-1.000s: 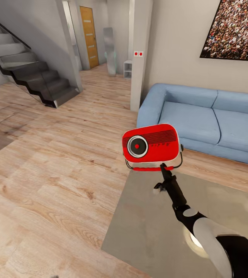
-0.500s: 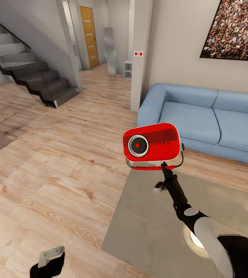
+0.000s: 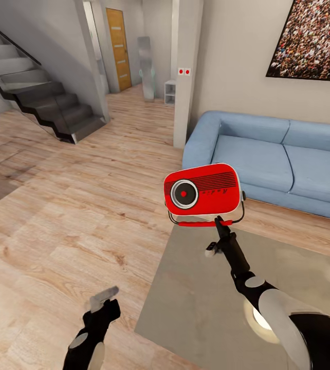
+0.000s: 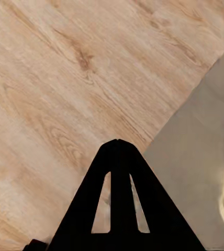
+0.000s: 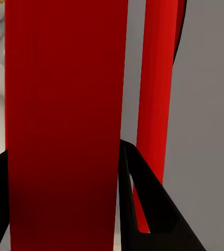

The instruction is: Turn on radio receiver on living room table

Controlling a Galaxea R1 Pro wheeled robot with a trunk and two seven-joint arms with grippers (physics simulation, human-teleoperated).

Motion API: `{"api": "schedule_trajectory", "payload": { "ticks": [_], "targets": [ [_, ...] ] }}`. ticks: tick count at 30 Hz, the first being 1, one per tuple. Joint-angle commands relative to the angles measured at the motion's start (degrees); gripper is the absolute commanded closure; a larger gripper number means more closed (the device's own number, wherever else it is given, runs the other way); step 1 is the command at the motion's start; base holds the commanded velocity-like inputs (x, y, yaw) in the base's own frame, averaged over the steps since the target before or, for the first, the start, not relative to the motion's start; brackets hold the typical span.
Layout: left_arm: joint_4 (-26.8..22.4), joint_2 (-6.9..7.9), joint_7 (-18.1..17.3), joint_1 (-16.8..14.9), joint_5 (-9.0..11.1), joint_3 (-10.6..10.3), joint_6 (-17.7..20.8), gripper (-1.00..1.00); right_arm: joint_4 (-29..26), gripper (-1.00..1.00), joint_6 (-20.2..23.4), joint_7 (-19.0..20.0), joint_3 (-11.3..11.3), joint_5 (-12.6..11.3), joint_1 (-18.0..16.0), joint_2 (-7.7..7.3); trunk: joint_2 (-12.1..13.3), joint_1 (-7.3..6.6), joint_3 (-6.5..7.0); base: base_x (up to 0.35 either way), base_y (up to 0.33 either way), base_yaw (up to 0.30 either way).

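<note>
The right arm reaches forward and up, its black forearm slanting to the right gripper [image 3: 218,222]; its fingers [image 5: 148,209] seem closed on the radio receiver [image 3: 202,195], one either side of its red body; the left gripper [image 3: 106,297] hangs low, fingers [image 4: 117,157] pressed together, tips meeting.

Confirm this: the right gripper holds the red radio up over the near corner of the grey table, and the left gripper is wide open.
Not quite. The left gripper is shut: the left wrist view shows its fingertips meeting over the wood floor. The rest stands: the right gripper holds the red radio up by its body over the grey table.
</note>
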Motion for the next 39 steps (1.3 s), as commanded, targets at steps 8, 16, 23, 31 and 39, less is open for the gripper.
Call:
{"api": "schedule_trajectory", "payload": {
  "ticks": [8,16,23,31,39],
  "targets": [
    [-1.0,0.0,-0.1,-13.5,0.3,-6.5,12.3,1.0,0.0,1.0,0.0,0.0,-0.4,0.1,0.0,0.0,0.0,-0.01,0.0,0.0,0.0,0.0],
    [-2.9,0.0,-7.6,-25.3,6.8,-7.5,22.7,1.0,0.2,1.0,0.0,0.0,-0.4,0.1,0.0,0.0,0.0,-0.01,0.0,0.0,0.0,0.0],
    [1.1,0.0,-11.3,-31.2,7.8,-7.5,24.8,1.0,0.2,1.0,1.3,0.0,-0.4,0.1,0.0,0.08,0.0,-0.01,0.0,0.0,0.0,0.0],
    [3.0,0.0,-11.7,-36.8,21.5,-9.1,25.0,1.0,0.4,1.0,1.7,0.0,-0.4,0.1,0.0,0.09,0.0,-0.01,0.0,0.0,0.0,0.0],
    [3.2,0.0,-12.0,-40.1,29.8,-14.2,25.0,1.0,0.6,1.0,1.8,0.0,-0.4,0.3,0.0,0.12,0.0,-0.01,0.0,0.0,0.0,0.0]
  ]
}}
